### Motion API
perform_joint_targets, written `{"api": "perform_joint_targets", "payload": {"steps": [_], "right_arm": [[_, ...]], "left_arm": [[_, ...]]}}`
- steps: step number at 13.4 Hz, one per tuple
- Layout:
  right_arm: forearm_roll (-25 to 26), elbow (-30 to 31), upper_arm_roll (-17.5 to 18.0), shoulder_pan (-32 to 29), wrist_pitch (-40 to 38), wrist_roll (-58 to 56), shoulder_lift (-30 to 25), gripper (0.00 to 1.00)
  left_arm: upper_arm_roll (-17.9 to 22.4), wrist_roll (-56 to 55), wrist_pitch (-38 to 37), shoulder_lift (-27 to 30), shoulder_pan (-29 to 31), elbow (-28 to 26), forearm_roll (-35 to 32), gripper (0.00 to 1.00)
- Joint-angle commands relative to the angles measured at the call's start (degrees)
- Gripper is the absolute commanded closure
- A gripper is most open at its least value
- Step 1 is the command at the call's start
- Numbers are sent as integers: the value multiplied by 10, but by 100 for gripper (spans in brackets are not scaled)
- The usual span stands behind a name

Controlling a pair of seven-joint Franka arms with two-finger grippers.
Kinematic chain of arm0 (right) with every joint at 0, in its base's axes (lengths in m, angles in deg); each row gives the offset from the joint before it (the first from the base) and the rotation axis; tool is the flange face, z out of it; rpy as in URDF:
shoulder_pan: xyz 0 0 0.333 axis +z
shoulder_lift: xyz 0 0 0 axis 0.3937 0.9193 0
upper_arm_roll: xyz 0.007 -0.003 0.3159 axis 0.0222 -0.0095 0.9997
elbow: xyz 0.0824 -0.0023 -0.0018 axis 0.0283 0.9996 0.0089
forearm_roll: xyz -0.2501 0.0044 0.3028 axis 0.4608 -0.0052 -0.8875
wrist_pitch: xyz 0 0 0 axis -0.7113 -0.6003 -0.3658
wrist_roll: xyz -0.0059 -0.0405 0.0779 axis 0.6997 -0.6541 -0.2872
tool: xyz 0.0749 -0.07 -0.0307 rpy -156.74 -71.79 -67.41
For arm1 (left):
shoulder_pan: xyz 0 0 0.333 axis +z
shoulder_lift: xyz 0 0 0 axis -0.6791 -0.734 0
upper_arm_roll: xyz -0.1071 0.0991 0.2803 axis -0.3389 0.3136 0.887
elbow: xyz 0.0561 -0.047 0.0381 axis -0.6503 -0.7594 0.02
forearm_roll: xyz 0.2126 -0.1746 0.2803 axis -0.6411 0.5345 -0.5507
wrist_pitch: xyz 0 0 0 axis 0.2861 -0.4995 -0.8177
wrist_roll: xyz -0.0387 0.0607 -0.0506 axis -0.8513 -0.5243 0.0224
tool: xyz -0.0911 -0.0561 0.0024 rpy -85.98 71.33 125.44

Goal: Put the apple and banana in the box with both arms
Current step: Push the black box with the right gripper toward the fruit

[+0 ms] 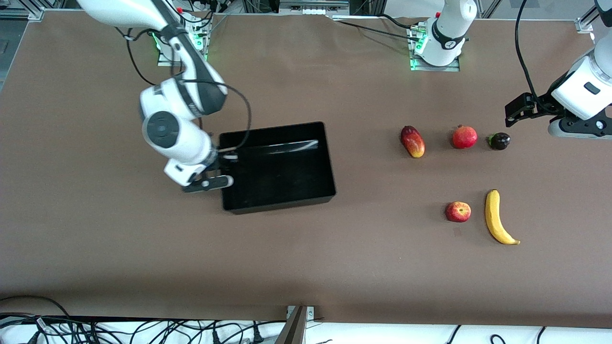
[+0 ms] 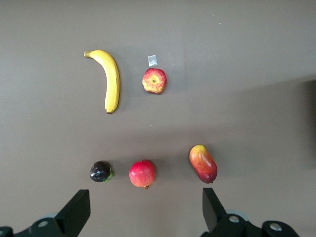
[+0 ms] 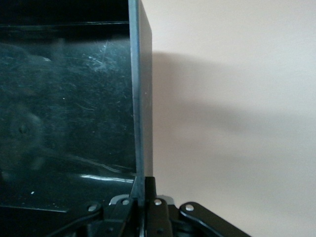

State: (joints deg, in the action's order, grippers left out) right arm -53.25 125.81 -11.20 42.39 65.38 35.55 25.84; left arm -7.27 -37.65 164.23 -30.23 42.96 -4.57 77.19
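You are looking at a brown worktop (image 1: pixel 306 267) under even light, with cables strung along the lower edge of the front view. The box (image 1: pixel 277 167) sits left of centre there, its long axis running across the frame. The right gripper (image 1: pixel 222 168) is clamped on the box's wall at the right arm's end, jaws closed with the wall between them, as the right wrist view shows edge-on (image 3: pixel 140 123). The banana (image 1: pixel 497 217) lies at lower right, long axis nearly up-down in the frame, its lower tip curving to the right; the apple (image 1: pixel 458 211) sits just beside it. Higher up stand a mango-like fruit (image 1: pixel 412 141), a red crowned fruit (image 1: pixel 464 137) and a dark fruit (image 1: pixel 499 141). The left gripper (image 1: pixel 519 111) hangs at upper right, jaws apart, its arm cut off by the frame edge.
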Motion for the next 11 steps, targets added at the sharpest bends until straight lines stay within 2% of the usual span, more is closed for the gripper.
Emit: {"api": "perform_joint_targets", "payload": {"steps": [1,5,11], "right_arm": [[-25,-102,-3,59,-4,84,70,100],[-36,-184,-4,130,-1,200,137,100],[-33,-189,-8,171,52,234,177,100]], "left_arm": [[-3,0,3,4,3,-6,2,0],[-1,0,3,4,3,-6,2,0],[1,0,2,4,3,-7,2,0]]}}
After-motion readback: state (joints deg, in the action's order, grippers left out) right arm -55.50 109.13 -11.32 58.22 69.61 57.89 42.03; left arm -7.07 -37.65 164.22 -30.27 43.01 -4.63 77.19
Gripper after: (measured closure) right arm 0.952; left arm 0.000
